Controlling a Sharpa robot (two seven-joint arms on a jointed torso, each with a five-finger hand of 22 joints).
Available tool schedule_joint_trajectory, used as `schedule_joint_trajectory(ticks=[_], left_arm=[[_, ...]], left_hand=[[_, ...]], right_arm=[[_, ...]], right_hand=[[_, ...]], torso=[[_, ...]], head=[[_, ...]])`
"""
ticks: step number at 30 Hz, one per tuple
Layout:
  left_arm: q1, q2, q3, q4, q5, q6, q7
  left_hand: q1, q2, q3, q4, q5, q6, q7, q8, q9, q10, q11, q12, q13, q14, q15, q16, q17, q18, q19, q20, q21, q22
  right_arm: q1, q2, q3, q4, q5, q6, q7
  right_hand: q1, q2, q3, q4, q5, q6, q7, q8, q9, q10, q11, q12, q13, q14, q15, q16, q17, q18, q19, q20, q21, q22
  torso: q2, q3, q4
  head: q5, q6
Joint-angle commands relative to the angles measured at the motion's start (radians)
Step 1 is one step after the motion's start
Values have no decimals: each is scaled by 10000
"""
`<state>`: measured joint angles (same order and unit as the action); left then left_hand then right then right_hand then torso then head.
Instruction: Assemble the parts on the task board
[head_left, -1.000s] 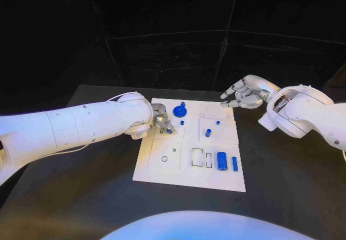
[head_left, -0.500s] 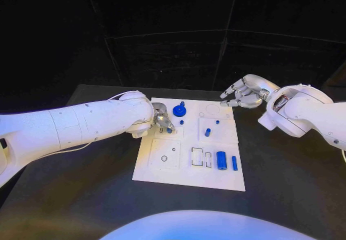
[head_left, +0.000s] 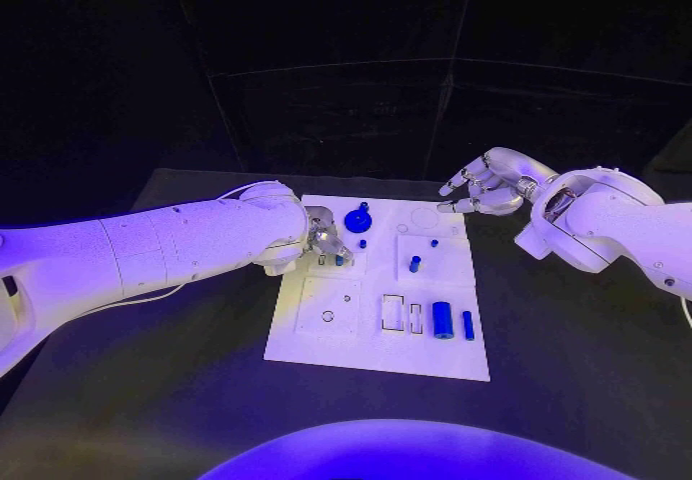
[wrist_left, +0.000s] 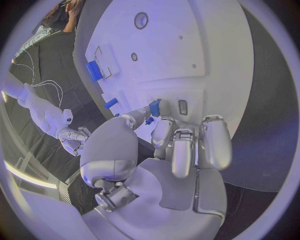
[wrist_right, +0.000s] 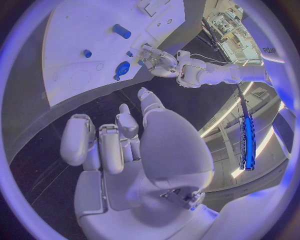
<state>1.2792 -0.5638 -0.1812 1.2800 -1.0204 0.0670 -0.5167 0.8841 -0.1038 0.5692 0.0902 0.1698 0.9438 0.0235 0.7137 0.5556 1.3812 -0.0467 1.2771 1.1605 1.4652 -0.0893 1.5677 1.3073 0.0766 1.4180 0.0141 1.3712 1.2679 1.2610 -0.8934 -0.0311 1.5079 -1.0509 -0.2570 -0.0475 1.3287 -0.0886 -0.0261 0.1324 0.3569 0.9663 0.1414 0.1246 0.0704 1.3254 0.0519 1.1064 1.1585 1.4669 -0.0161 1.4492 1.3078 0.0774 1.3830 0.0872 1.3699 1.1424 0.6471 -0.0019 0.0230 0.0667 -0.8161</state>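
The left hand (head_left: 323, 243) reaches in from the left, fingers curled down, pinching. The right hand (head_left: 483, 186) hovers far right, fingers loosely spread, holding nothing.

I'm running this rig in what looks to me like a robotics lab or test cell. The black desk (head_left: 577, 330) stands inside a dark enclosure, with black panels or curtains (head_left: 346, 110) on thin frames behind its far edge. In the right wrist view I can see past the enclosure into a lit room with shelving or benches crowded with equipment (wrist_right: 234, 25) and long strip lights (wrist_right: 249, 140). Loose cables (wrist_left: 44, 90) trail in the left wrist view.
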Motion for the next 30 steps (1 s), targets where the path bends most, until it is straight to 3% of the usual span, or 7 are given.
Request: schedule_joint_trajectory(ticks=[1,3,8,17,22,26,30], left_arm=[[8,15,6,4,74,91,24],[8,9,6,-2,74,6,20],[7,-25,7,-23,73,-199,14],[12,-252,31,157,166,-449,24],[102,-593,313,454,358,-387,57],[287,-829,610,560,408,-120,72],[532,-915,765,387,425,307,76]], left_hand=[[-309,-106,-562,208,-94,104,10,-10,-18,82,29,44,15,1056,-78,31,2635,-93,91,14,59,29],[-404,-183,-1173,374,-98,134,-26,-16,-31,86,13,50,16,1056,-100,31,2635,-97,103,4,67,54],[-238,-123,-2348,726,-1102,155,-64,-28,-58,94,-25,71,33,1056,-131,31,2635,-101,123,-42,77,102],[-84,-171,-3291,1091,-1219,158,-89,-12,-60,81,-38,62,13,1056,-164,31,2635,-99,120,-66,54,99],[276,-188,-3741,1165,-1223,-28,-27,-54,-62,-129,-6,-189,-322,1056,-135,31,2635,-31,-48,-61,-181,-216],[524,-157,-4137,1308,-1226,-200,33,-116,-81,-211,46,-257,-420,1056,-99,31,2635,-6,-117,-30,-283,-333],[817,-31,-4459,1438,-1228,-323,97,-196,-126,-286,92,-317,-513,1056,-58,31,2635,13,-172,12,-372,-429]], right_arm=[[20,12,5,0,-11,83,92],[20,14,5,-5,-11,85,99],[19,33,5,-25,-11,75,95],[17,67,4,-79,-3,54,98],[15,118,3,-141,38,44,106],[14,144,3,-194,49,25,113],[13,168,2,-247,58,15,120]], right_hand=[[-158,1,-163,78,-158,-43,-22,57,-8,-28,-4,1,-6,579,-82,-37,475,66,-44,-52,-43,-17],[-204,-1,-294,161,-351,-56,-23,74,-7,-21,-2,21,-1,580,-82,-40,479,66,-42,-52,-49,-19],[-462,-37,-697,523,-919,-87,-16,118,-6,0,14,85,22,588,-70,-40,500,63,-28,-45,-51,-7],[-524,-54,-1029,994,-1300,-116,-4,174,-5,-6,28,135,34,591,-58,-51,506,64,-23,-32,-60,-10],[-509,-54,-1078,1094,-1334,-123,-3,186,-5,3,29,163,52,598,-56,-36,535,60,-10,-31,-49,13],[-503,-53,-1096,1134,-1345,-126,-2,191,-5,4,30,170,55,599,-55,-36,536,62,-13,-30,-53,5],[-502,-53,-1096,1135,-1345,-126,-2,191,-5,4,30,170,55,599,-55,-36,536,61,-13,-30,-53,5]], torso=[[-9,-3,12],[-7,-3,17],[-6,-15,7],[-6,-12,17],[-13,-2,7],[-3,1,5],[1,1,5]], head=[[-16,2],[-18,8],[-12,16],[-24,45],[-23,110],[-39,162],[-20,186]])
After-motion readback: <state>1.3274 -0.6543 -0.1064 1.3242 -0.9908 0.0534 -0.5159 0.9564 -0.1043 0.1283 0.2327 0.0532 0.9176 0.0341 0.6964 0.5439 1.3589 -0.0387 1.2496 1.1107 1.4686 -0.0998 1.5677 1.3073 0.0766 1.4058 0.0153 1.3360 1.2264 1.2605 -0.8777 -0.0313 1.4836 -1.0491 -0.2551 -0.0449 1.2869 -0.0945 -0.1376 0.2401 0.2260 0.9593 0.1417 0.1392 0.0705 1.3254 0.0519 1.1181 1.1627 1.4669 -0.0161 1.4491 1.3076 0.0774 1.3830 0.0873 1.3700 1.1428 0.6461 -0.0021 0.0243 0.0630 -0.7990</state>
